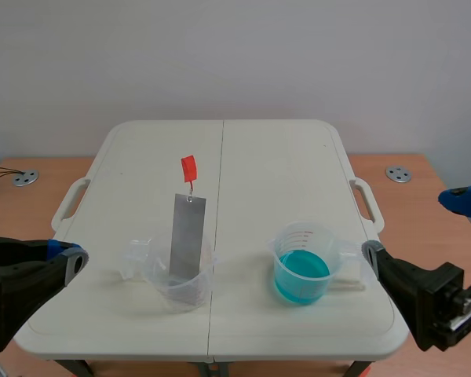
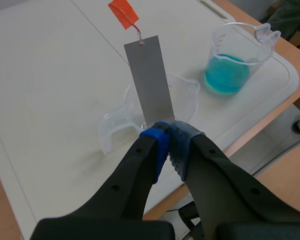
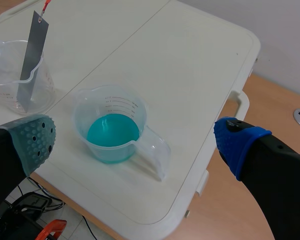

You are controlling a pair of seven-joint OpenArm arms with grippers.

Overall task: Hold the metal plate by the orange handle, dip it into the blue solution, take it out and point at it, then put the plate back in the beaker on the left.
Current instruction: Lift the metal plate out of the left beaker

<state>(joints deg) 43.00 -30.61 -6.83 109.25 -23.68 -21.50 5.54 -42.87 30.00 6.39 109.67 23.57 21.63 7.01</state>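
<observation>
Metal plate (image 1: 188, 236) leaned in the left beaker (image 1: 153, 273), orange handle (image 1: 189, 167) up | left fingers (image 2: 157, 142) closed on nothing, just short of that beaker | right fingers (image 3: 235, 145) spread apart, blue solution beaker (image 3: 87, 107) ahead between them

plate: thin grey metal plate (image 1: 188, 236), rect.; stands w/ lower end inside left beaker (image 1: 158, 276), leaning on its rim, upper half well above it.
handle: orange handle (image 1: 189, 167), small tag on a short wire thru hole at plate's top; highest pt over left beaker.
left beaker: clear plastic, upright, side grip facing away from other beaker.
soln beaker: clear measuring beaker (image 1: 298, 232), red grad. marks, upright; right of left beaker, apart.
soln: blue solution (image 1: 301, 275), fills lower part of that beaker.
</observation>
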